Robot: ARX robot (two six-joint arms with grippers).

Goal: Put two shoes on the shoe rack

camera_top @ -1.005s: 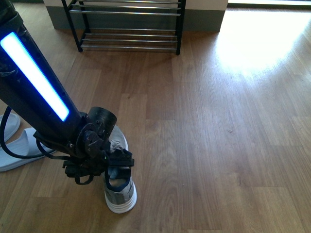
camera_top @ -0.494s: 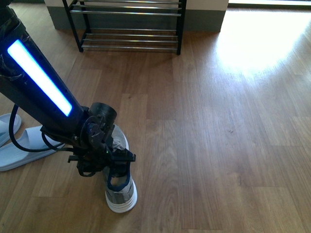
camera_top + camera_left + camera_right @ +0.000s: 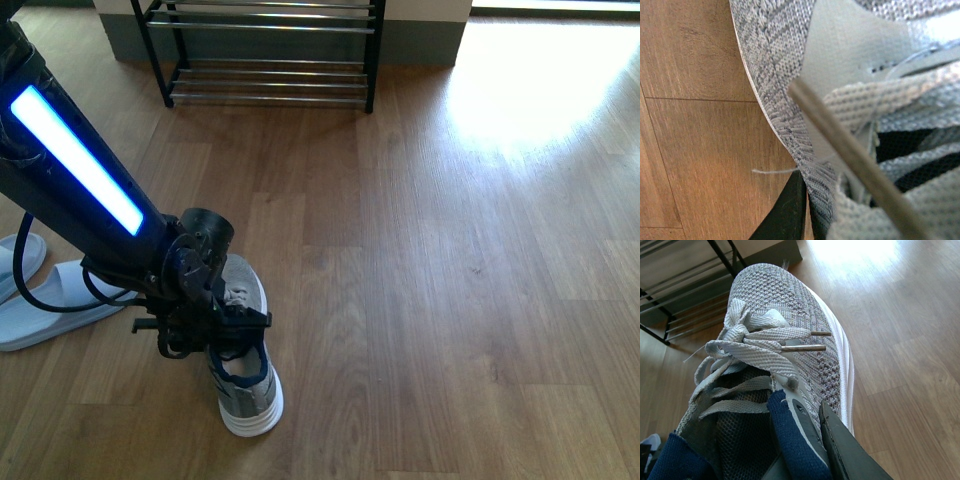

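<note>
In the lower left of the front view, the left gripper is pressing down onto a grey knit sneaker with a thick white ridged sole. The gripper is hanging from a black arm with a glowing blue light strip. The sneaker is lying on the brown wooden plank floor, its heel toward the bottom edge of the frame. The gripper's tips are sitting at its navy-lined opening. In the left wrist view one black finger is touching the outer knit side of this sneaker, low in the frame; the other finger is hidden, so whether the grip is clenched cannot be told.

A matching second grey knit sneaker is filling the middle of the right wrist view. The right gripper is clamping its collar, with a black finger pressing the outer side and the navy lining bunching at the pinch. Its toe is pointing toward the upper left of that frame.

A tall black metal-framed shoe rack with chrome rods is standing along the top edge of the front view, well apart from the floor sneaker. A pair of pale slide sandals is lying at the left edge.
</note>
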